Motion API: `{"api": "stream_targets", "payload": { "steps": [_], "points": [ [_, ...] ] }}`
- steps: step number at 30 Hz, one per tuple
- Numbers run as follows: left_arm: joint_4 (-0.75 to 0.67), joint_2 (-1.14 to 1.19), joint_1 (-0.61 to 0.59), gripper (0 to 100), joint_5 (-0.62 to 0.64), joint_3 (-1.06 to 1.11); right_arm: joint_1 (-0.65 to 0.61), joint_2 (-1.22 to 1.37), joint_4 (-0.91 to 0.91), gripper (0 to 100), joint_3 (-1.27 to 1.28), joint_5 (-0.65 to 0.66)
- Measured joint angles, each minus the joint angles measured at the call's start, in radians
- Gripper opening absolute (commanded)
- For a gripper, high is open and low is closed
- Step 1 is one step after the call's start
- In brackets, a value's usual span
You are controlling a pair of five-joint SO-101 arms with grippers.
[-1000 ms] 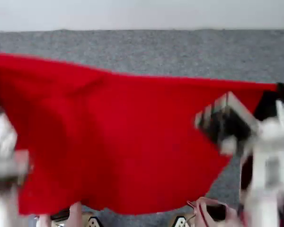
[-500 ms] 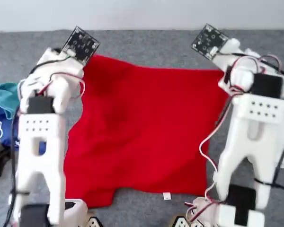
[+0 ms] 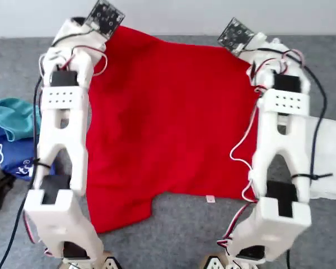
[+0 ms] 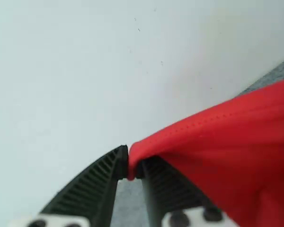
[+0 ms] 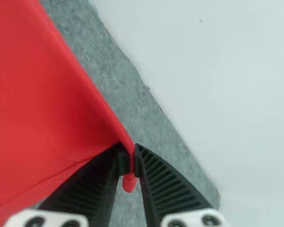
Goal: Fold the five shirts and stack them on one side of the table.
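— Left gripper (image 4: pixel 130 166)?
— Clenched on one far corner of the red shirt (image 3: pixel 168 112); the right gripper (image 5: pixel 128 164) pinches the other.
— The shirt itself?
— Spread over the grey table (image 3: pixel 185 241) between both arms (far edge nearest the wall (image 3: pixel 168 17)).

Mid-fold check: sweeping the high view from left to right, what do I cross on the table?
teal shirt → left arm → red shirt → right arm → white cloth
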Motion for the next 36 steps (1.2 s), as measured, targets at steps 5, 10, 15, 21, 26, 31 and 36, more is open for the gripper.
{"api": "stream_targets", "payload": {
  "steps": [5, 10, 15, 21, 26, 31, 36],
  "points": [
    [0.212, 0.091, -0.002, 2, -0.1, -0.261, -0.003, 0.06, -0.064, 1.0, 0.0, 0.0],
    [0.345, 0.155, 0.0, 2, -0.13, -0.391, -0.003, 0.072, -0.083, 1.0, 0.0, 0.0],
    [0.485, 0.164, 0.002, 2, -0.13, -0.417, -0.003, 0.063, -0.023, 1.0, 0.0, 0.0],
    [0.821, 0.164, 0.011, 2, -0.13, -0.422, -0.003, -0.008, 0.292, 1.0, 0.0, 0.0],
    [1.096, 0.164, 0.011, 2, -0.13, -0.422, -0.002, -0.023, 0.583, 1.0, 0.0, 0.0],
    [1.132, 0.127, -0.009, 2, -0.089, -0.296, -0.002, -0.023, 0.839, 1.1, 0.0, 0.0],
    [1.135, -0.084, 0.006, 2, -0.084, 0.037, -0.002, -0.023, 1.026, 1.1, 0.0, -0.032]
  ]
}}
